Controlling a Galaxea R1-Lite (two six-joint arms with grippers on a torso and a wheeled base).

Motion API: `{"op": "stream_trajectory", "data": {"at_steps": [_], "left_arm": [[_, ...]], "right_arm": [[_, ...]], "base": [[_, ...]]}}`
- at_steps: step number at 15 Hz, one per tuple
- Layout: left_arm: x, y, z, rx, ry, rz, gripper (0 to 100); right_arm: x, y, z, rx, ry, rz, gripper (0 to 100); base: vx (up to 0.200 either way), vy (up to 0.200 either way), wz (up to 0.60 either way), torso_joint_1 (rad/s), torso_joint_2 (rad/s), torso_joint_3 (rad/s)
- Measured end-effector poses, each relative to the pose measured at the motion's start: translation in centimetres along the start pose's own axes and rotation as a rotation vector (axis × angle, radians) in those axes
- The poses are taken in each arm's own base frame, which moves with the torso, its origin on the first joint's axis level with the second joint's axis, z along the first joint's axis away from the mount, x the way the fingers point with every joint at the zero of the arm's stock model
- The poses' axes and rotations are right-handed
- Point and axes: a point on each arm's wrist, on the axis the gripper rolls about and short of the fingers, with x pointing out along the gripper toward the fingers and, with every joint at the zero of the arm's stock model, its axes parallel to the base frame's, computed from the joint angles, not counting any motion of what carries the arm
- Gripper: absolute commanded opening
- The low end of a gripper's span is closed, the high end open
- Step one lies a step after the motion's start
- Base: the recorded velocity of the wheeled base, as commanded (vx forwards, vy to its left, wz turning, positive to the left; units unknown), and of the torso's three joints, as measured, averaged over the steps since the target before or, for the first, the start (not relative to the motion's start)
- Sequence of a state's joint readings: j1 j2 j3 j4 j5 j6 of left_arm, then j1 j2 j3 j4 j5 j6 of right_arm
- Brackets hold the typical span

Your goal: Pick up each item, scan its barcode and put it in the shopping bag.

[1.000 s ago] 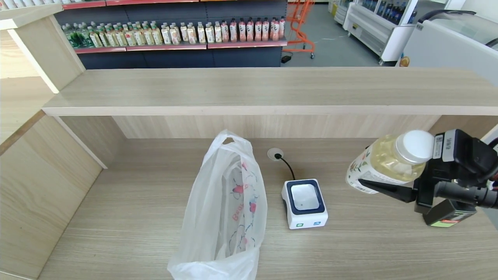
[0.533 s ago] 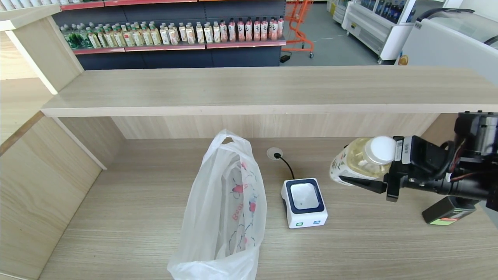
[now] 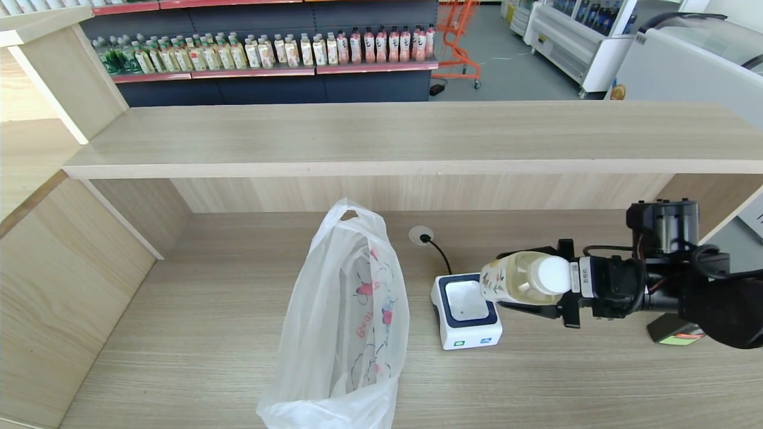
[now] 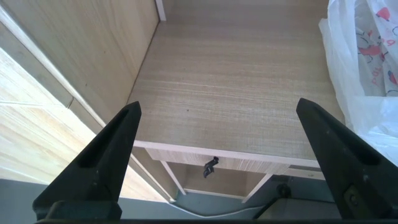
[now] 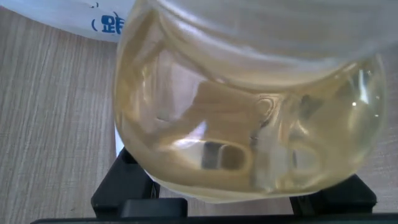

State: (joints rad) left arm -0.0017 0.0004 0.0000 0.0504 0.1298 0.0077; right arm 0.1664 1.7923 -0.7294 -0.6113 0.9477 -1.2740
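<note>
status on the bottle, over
Right gripper shut on bottle, sideways at scanner. Left gripper open, empty. Only scanner between bottle and shopping bag.

Light wood table (image 3: 536, 381) with a raised ledge (image 3: 381, 134) running across the back and a side panel (image 3: 65, 286) on the left. Behind it there's store shelves (image 3: 268, 72) lined with drink bottles (image 3: 268, 52), an orange cart (image 3: 459, 36), white freezers (image 3: 572, 42) and a grey floor (image 3: 506, 71).

You see a wooden counter (image 3: 208, 333) carrying the scanner (image 3: 466, 310), a bag (image 3: 343, 333) just left of the scanner, and a dark box (image 3: 672, 335) well to its right.
</note>
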Motion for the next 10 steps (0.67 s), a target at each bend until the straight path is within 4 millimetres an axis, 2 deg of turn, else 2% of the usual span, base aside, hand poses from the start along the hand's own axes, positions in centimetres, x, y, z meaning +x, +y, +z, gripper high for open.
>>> {"op": "stream_trajectory", "data": {"at_steps": [4,10], "left_arm": [[0.0,0.0,0.0,0.0,0.0,0.0,100],[0.0,0.0,0.0,0.0,0.0,0.0,100]], "right_arm": [[1.7,-0.1,-1.8,-0.032,-0.031,0.033,0],[4.1,-0.5,-3.3,-0.068,-0.093,0.057,0]], "base": [[0.0,0.0,0.0,0.0,0.0,0.0],[0.0,0.0,0.0,0.0,0.0,0.0]]}}
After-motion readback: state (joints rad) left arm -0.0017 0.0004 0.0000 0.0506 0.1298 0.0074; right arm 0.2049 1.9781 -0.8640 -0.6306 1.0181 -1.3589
